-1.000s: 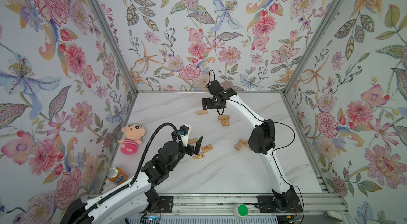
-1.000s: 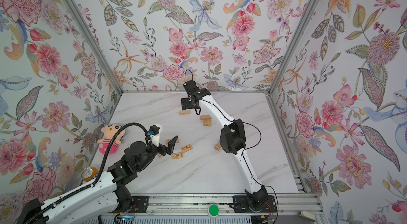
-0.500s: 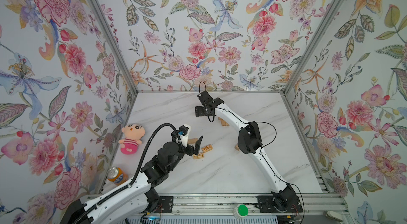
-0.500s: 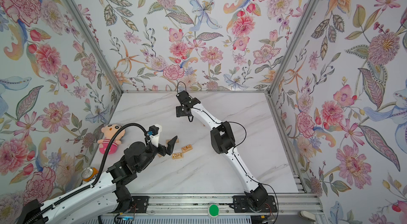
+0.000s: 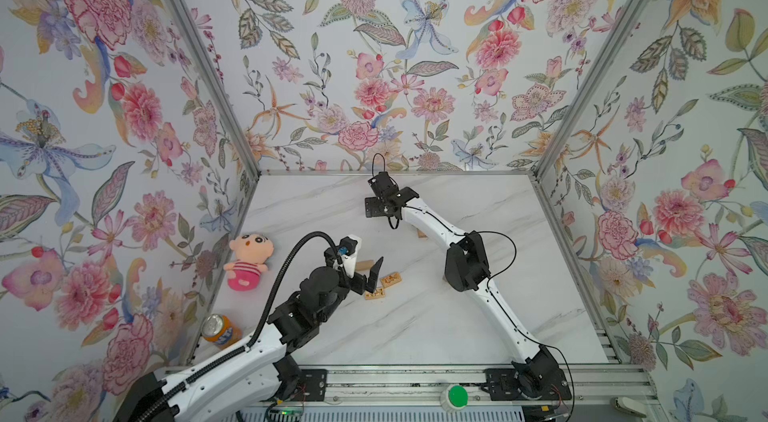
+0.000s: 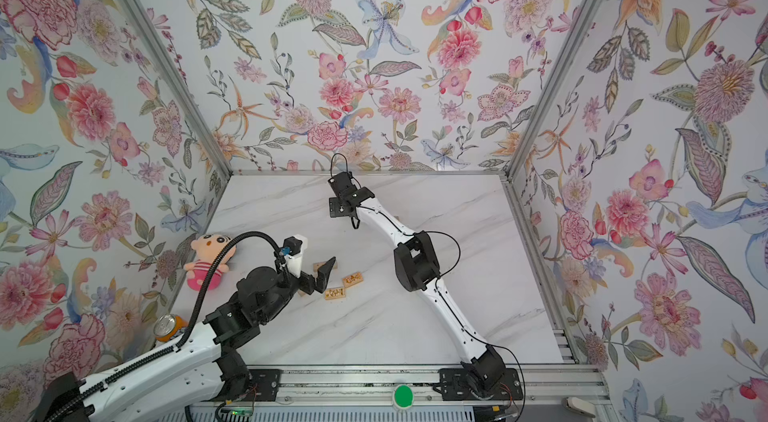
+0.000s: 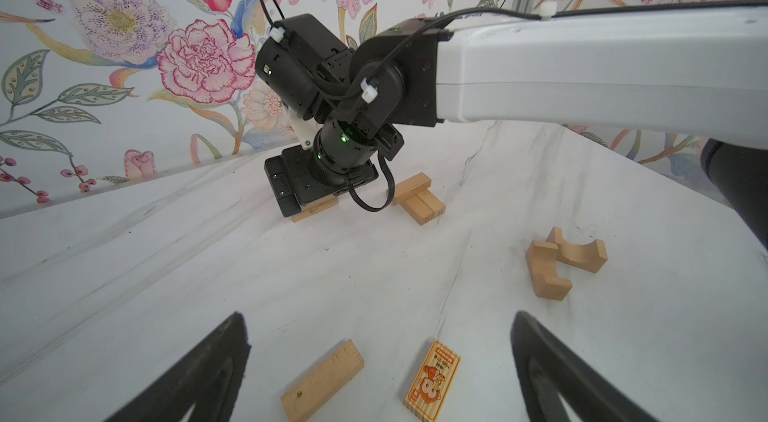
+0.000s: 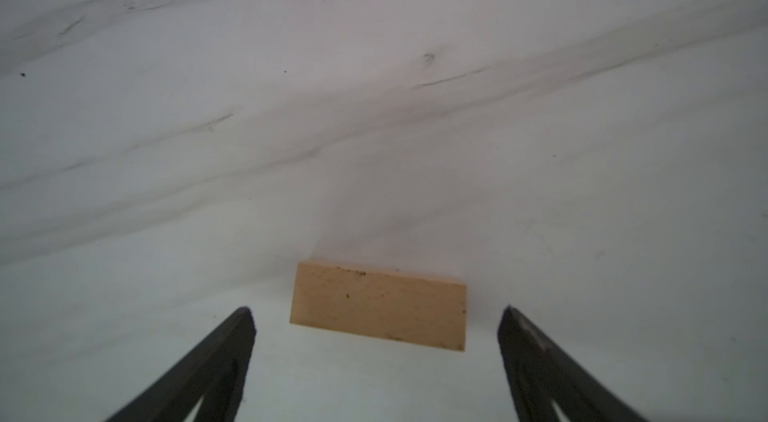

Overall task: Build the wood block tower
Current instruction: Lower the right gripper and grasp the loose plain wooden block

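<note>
Right gripper (image 8: 377,312): fingers spread either side of a lone wood block (image 8: 378,303) lying flat on the marble table (image 5: 415,328), not touching it. Left gripper (image 7: 379,316): spread above a plain block (image 7: 322,384) and a printed block (image 7: 432,384). Started tower (image 7: 417,198): just beside the right gripper.

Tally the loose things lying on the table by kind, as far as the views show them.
Plain wood bars: 5, three of them in a small stack
Printed wood blocks: 2
Arched wood blocks: 2
Plush doll: 1
Orange can: 1
Total: 11
</note>
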Robot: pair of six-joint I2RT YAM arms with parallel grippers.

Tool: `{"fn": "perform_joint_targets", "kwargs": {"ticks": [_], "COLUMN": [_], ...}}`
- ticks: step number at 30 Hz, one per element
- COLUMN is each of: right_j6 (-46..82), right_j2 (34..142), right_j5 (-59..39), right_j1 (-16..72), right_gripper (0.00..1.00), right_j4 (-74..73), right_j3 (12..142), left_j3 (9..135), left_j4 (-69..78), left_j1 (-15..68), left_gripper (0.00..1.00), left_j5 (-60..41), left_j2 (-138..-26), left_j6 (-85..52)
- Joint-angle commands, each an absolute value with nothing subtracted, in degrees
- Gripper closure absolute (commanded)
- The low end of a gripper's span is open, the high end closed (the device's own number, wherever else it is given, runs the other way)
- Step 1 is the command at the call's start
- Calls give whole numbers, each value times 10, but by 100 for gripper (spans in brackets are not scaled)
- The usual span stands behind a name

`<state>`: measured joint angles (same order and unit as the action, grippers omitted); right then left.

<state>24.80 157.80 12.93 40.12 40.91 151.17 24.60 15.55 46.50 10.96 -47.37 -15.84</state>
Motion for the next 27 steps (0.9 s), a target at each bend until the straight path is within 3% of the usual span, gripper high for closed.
{"fn": "perform_joint_targets", "kwargs": {"ticks": [1,27], "right_j6": [242,255], "right_j2": [1594,1629], "right_j5": [139,97], "right_j1": [403,393], "right_gripper": [5,13], "right_j4": [407,392], "right_j3": [1524,1527], "left_j3": [239,233], "left_j4": [171,200], "left_j1": [457,442], "left_gripper": [1,1], "left_j5": [120,108], "left_j2": [-478,-520], "left_j6": [-151,-153]}}
